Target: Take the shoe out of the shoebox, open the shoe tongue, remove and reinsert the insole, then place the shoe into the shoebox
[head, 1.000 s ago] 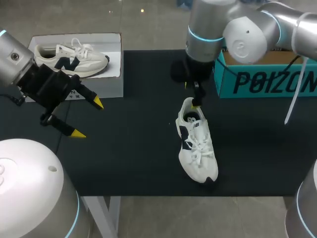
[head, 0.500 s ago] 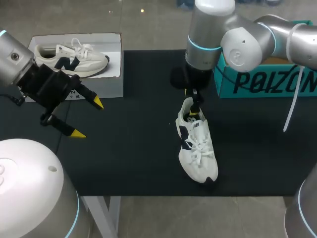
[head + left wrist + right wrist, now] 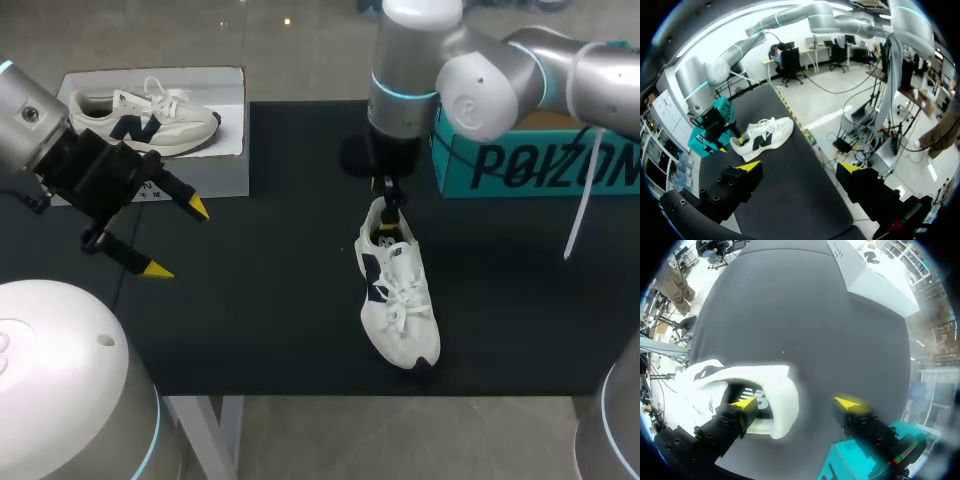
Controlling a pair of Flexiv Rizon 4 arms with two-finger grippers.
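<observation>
Right now the white shoe [image 3: 398,290] lies on its sole near the middle of the black mat [image 3: 270,300], out of the box, heel toward 12 o'clock and toe toward 6 in the head view. My right gripper [image 3: 390,200] comes down on the heel end from 12 o'clock. The right wrist view shows this gripper [image 3: 797,402] spread wide. One yellow-tipped finger [image 3: 742,405] dips into the shoe's [image 3: 740,390] opening, and the other hangs over bare mat outside the heel, well apart from it, so nothing is clamped. The teal shoebox [image 3: 540,160] stands at about 2 o'clock from the shoe, just beside my right arm. My left gripper [image 3: 178,238] hangs above the mat off at 9 o'clock from the shoe, well apart from it, fingers wide and empty. The left wrist view shows the same gap between its tips [image 3: 799,166], with the shoe [image 3: 762,137] far ahead. At 10 o'clock sits a white box [image 3: 215,170] with a second shoe [image 3: 145,118] lying on it.
</observation>
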